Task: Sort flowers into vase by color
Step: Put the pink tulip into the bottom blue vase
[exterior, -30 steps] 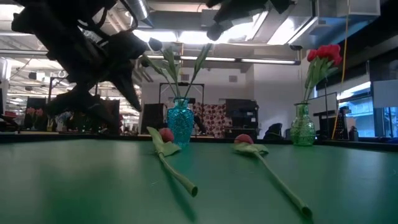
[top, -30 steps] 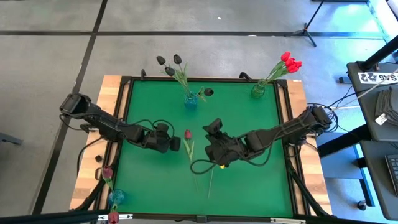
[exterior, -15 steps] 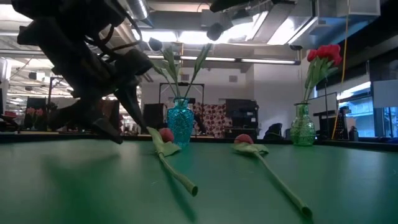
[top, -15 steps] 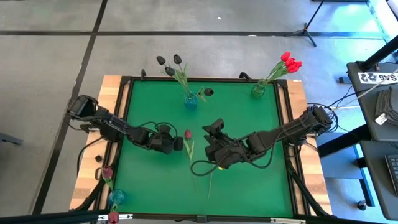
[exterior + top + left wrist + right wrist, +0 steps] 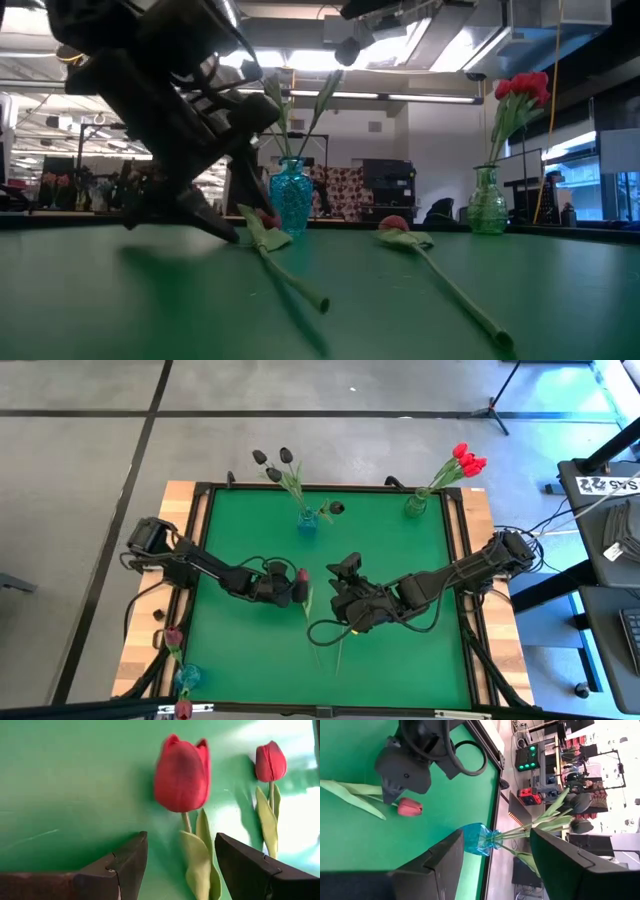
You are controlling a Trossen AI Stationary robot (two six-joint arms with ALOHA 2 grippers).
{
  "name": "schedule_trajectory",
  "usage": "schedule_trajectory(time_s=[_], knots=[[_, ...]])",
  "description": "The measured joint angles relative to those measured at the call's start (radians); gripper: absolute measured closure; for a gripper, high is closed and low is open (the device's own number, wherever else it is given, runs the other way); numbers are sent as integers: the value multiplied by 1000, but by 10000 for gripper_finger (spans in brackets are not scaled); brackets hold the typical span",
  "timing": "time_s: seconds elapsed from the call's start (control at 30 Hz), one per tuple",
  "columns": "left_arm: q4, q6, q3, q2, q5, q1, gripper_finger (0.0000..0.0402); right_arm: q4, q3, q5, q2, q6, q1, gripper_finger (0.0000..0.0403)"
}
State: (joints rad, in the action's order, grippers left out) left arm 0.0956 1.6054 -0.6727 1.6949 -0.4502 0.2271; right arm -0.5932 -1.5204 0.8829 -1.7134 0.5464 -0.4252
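— Green felt table, what's lying on it?

— Two red artificial tulips; my left gripper, fingers spread and empty, straddles the left tulip's stem. My right gripper hovers open nearby.

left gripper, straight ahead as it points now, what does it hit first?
Most likely the red artificial tulip lying on the green table: its head sits dead ahead, its stem running between the open fingers of the left gripper. A second red tulip lies off to the side, out of line. Depth is unclear.
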Motion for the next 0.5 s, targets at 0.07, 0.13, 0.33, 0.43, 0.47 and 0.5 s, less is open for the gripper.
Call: schedule_trajectory(time_s=[0.07,0.13,0.33,0.43,0.47,0.5], knots=[[-7,-25,-24,22,-4,0,175,-3,0,0,0,-4,0,175],[-9,-53,-48,41,-13,-2,175,-7,0,0,0,-20,0,175],[-3,-67,-100,89,-9,-23,175,-7,0,0,0,-29,0,175],[-1,-64,-114,99,-3,-38,181,-6,0,0,0,-29,0,175],[0,-61,-115,99,-2,-43,186,-7,0,0,0,-28,0,175],[1,-57,-115,100,-1,-50,192,-6,0,0,0,-28,0,175]])
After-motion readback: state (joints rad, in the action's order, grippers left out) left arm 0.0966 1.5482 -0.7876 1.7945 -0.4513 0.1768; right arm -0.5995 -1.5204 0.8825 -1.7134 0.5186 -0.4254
